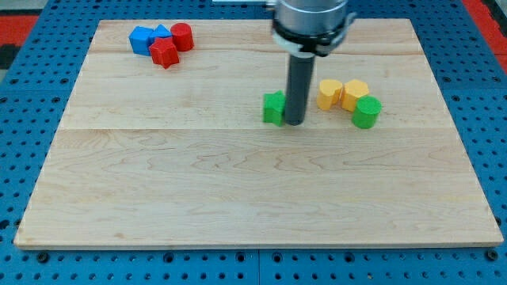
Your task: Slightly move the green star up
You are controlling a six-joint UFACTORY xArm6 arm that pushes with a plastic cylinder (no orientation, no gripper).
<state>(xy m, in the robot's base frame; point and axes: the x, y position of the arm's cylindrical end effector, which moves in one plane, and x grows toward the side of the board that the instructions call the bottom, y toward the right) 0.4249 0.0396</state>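
Observation:
The green star [273,108] sits near the middle of the wooden board [238,182], a little above centre. My tip [294,123] stands right against the star's right side, touching or nearly touching it. The dark rod rises from there toward the view's top and hides part of the star's right edge.
A green cylinder [366,112] lies right of the tip, with two yellow blocks [330,93] [354,93] just above and left of it. At the top left, two blue blocks [142,39] [162,32], a red star [164,53] and a red cylinder [182,36] cluster together.

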